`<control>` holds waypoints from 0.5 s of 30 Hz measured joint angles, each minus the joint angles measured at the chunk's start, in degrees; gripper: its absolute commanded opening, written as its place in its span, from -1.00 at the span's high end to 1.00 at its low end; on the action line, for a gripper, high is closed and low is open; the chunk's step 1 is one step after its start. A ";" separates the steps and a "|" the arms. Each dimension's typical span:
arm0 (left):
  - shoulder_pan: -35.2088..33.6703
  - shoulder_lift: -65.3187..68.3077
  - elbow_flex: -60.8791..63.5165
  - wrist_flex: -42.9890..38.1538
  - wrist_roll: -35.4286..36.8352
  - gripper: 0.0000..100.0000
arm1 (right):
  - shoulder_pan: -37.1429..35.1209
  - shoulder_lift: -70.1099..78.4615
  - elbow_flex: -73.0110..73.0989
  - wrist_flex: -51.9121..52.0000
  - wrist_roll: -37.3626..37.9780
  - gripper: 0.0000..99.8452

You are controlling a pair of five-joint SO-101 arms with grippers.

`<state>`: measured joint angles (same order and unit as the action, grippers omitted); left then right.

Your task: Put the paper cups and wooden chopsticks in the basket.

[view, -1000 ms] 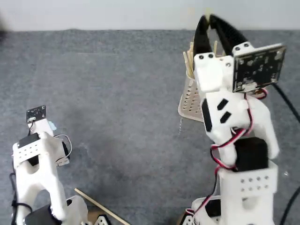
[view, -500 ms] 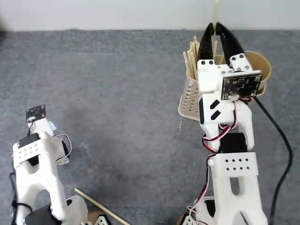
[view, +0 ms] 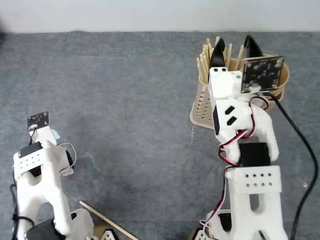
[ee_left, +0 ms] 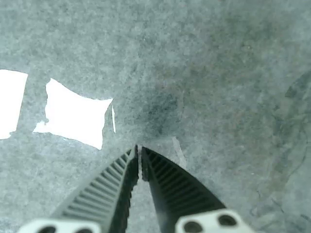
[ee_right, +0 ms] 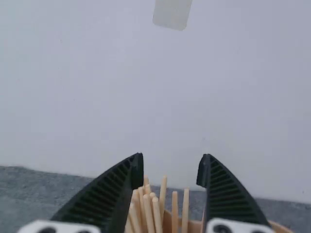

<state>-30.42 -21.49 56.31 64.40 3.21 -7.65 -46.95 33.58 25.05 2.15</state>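
From above, one basket point(view: 201, 107) holds a bundle of chopsticks point(view: 205, 60) too crowded to count, with one paper cup point(view: 282, 80) just beside them, mostly hidden by the right arm point(view: 245, 150); the right gripper point(view: 235, 50) hangs over them, partly open and empty. One loose chopstick point(view: 105, 219) lies by the left arm point(view: 40, 170), cut off at the edge. Left wrist view: the left gripper point(ee_left: 138, 151) is closed on nothing above the grey mat point(ee_left: 218, 73). Right wrist view: the chopsticks point(ee_right: 155, 204) rise between the parted fingers point(ee_right: 121, 189), untouched

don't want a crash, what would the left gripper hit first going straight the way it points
Probably the bare grey mat: the left gripper, shut, points down at it, white scraps lying off to one side. Depth is unclear.
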 measured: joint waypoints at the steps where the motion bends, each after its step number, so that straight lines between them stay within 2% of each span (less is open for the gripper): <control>1: 0.00 0.00 0.00 0.00 0.00 0.98 | -1.23 -0.53 -1.05 4.22 -0.09 0.71; 8: 0.00 0.00 0.00 0.00 0.00 0.98 | -12.84 -2.73 -2.64 33.32 -0.44 0.79; 15: 0.00 0.00 0.00 0.00 0.00 0.98 | -23.56 -2.73 -2.64 51.52 -0.79 0.81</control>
<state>-30.42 -21.49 56.31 64.40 3.21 -31.21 -49.67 30.95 76.57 1.36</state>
